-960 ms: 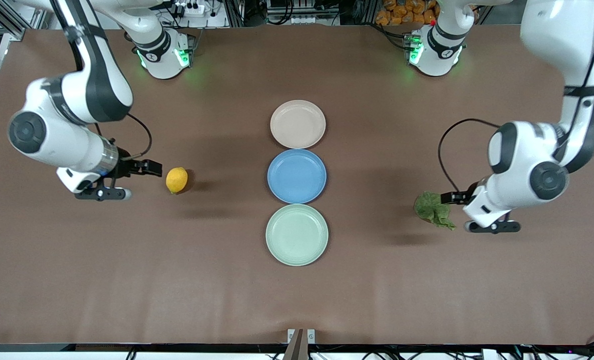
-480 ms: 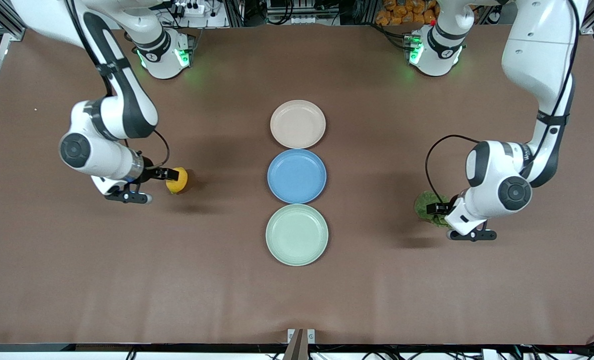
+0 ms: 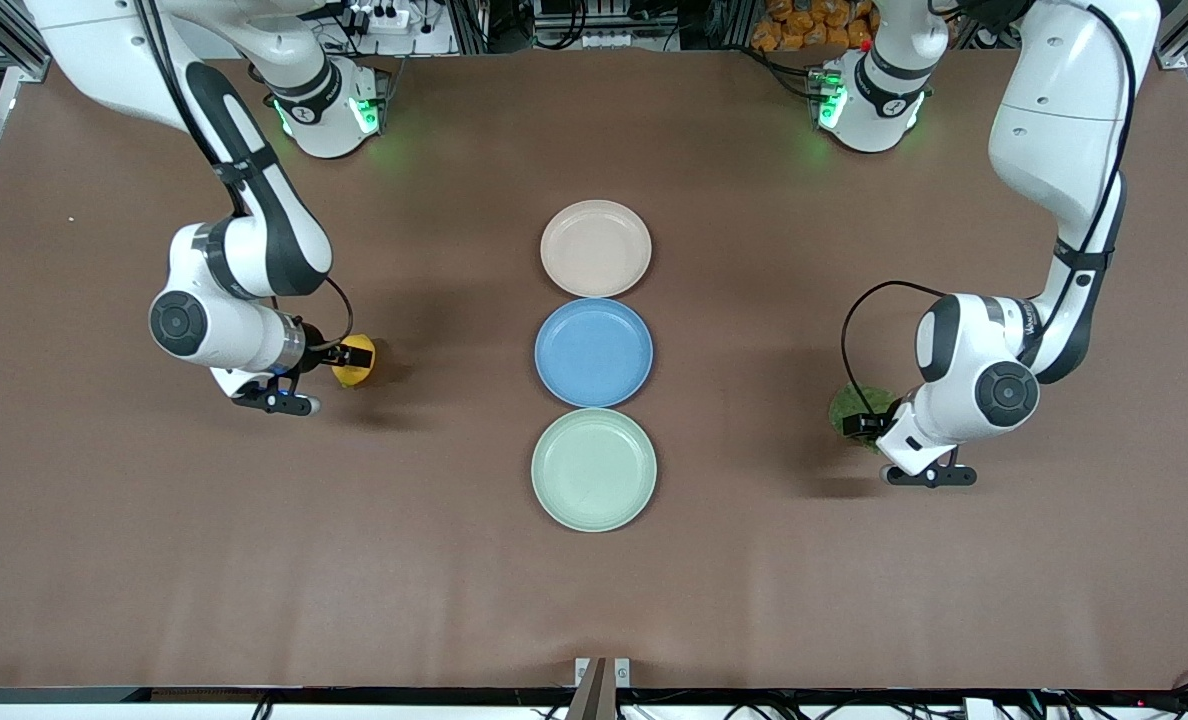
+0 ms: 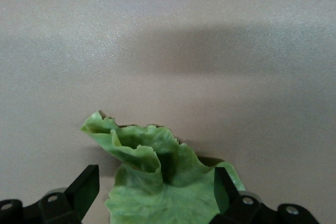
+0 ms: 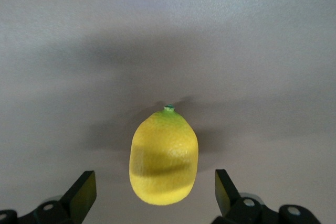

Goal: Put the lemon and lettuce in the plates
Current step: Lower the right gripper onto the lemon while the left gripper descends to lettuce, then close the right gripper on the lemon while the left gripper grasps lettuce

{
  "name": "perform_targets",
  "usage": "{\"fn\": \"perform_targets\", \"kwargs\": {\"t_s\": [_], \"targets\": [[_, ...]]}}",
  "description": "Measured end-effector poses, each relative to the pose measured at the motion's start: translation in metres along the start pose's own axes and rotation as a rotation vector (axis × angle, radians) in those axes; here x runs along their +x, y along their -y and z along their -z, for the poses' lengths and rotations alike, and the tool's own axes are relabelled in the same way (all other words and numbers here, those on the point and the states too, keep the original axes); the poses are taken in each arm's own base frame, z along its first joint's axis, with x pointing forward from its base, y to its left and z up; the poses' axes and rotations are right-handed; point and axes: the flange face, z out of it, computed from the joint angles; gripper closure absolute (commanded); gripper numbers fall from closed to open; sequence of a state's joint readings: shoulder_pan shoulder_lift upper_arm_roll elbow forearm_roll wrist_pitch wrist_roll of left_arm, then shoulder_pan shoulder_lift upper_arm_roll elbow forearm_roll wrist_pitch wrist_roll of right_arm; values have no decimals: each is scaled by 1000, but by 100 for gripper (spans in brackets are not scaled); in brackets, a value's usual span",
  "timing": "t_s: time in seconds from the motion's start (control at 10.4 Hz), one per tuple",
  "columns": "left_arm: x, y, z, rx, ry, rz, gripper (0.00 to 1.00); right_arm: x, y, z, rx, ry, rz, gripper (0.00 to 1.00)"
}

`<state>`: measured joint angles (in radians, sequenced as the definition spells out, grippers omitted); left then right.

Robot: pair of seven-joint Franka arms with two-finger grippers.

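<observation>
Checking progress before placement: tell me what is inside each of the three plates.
Nothing lies in the beige-pink plate, the blue plate or the mint green plate; all three insides show fully, nothing covered.

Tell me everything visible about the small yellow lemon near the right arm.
The small oval yellow lemon has a dimpled, slightly glossy skin and a pointed tip tinged green. It lies on its side on the brown table toward the right arm's end, level with the round blue plate and apart from it. The right gripper is open, one dark finger on either side of the lemon, neither seen touching it. A shadow band crosses its skin.
</observation>
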<state>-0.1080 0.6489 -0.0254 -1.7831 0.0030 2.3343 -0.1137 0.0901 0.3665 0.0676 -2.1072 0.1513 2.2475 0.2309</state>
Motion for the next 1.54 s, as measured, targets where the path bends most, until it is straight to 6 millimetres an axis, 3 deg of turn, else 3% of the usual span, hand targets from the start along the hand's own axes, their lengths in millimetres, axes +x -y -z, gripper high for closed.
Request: {"fn": "perform_targets", "kwargs": {"t_s": [0.1, 0.19, 0.29, 0.38, 0.58, 0.67, 0.77, 0.86, 1.06, 1.15, 1.25, 1.44, 1.54], "targets": [[0, 0, -4, 0, 0, 0, 19, 1, -1, -7, -2, 10, -3, 0], [0, 0, -7, 0, 0, 0, 32, 2, -2, -14, -4, 19, -5, 0], [0, -1, -8, 0, 1, -1, 47, 2, -3, -19, -5, 25, -7, 5], [0, 0, -8, -1, 1, -1, 63, 3, -3, -21, -6, 26, -9, 18], [1, -6, -6, -4, -5, -8, 91, 3, -5, -22, -5, 27, -13, 20], [1, -10, -4, -7, -8, -14, 100, 4, -8, -23, -4, 30, -18, 20], [2, -11, -3, -7, -11, -16, 100, 6, -11, -26, -3, 36, -27, 22], [3, -9, -2, -6, -14, -12, 100, 6, -14, -30, -2, 42, -32, 33], [8, -6, 5, -6, -33, -8, 100, 8, -13, -30, 0, 40, -33, 75], [12, -9, 15, -12, -52, -13, 100, 10, -11, -26, 1, 41, -30, 90], [14, -23, 33, -25, -77, -32, 100, 11, -8, -21, 0, 59, -25, 98], [11, -66, 84, -65, -126, -70, 100, 13, 4, -2, -1, 97, -8, 100], [7, -88, 111, -99, -147, -67, 100, 10, 20, 6, 4, 106, 0, 100]]}}
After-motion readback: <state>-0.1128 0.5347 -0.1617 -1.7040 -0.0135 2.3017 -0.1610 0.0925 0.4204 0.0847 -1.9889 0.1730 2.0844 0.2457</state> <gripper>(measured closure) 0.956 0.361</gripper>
